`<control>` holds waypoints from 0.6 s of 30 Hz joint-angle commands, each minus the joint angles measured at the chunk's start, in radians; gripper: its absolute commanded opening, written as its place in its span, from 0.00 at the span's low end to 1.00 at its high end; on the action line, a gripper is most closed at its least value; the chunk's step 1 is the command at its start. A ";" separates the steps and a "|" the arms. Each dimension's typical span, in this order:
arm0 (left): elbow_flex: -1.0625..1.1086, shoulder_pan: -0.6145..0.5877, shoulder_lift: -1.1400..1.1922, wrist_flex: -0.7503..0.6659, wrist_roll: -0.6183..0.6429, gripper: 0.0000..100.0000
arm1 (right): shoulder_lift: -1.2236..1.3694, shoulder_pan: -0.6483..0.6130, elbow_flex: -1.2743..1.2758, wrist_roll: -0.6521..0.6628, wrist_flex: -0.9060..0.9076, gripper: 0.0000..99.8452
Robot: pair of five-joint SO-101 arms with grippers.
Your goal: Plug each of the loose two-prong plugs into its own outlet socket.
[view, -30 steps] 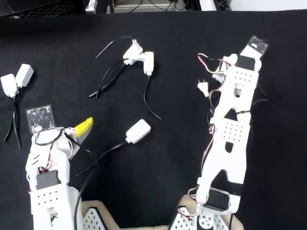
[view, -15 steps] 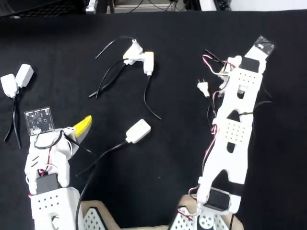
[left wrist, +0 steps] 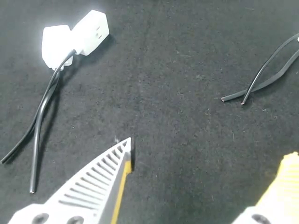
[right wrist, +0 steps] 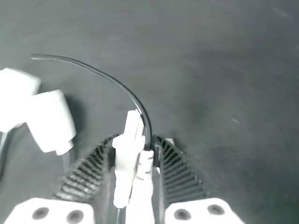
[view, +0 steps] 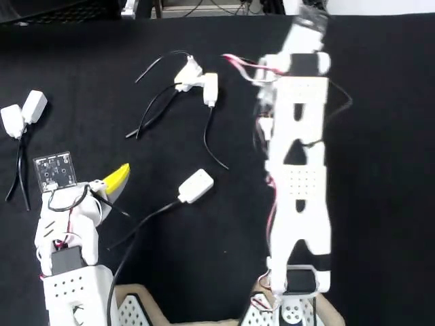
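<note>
A white two-prong plug [right wrist: 132,161] with a black cord is pinched between the fingers of my right gripper [right wrist: 135,140], which is shut on it. The right arm [view: 299,136] stretches far up the black table, right of a joined white plug and socket pair [view: 200,80], seen close by in the right wrist view [right wrist: 46,119]. A loose white socket [view: 196,185] on a black cable lies mid-table. Another white pair [view: 24,112] lies at the far left, also ahead of my left gripper [left wrist: 210,149]. That gripper [view: 117,185] is open, low at the left, holding nothing.
Loose black wire ends [left wrist: 233,99] lie ahead of the left gripper. A black cable [view: 136,224] runs from the loose socket toward the left arm's base. The table's back edge [view: 217,17] is close beyond the right arm's tip.
The right arm has swung left across the table, carrying the plug toward the top-middle pair. The left arm rose slightly, then stayed still.
</note>
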 commanded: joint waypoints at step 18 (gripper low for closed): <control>-0.042 -0.489 -0.018 0.101 0.140 0.46 | -0.079 -0.660 0.024 0.379 -0.005 0.01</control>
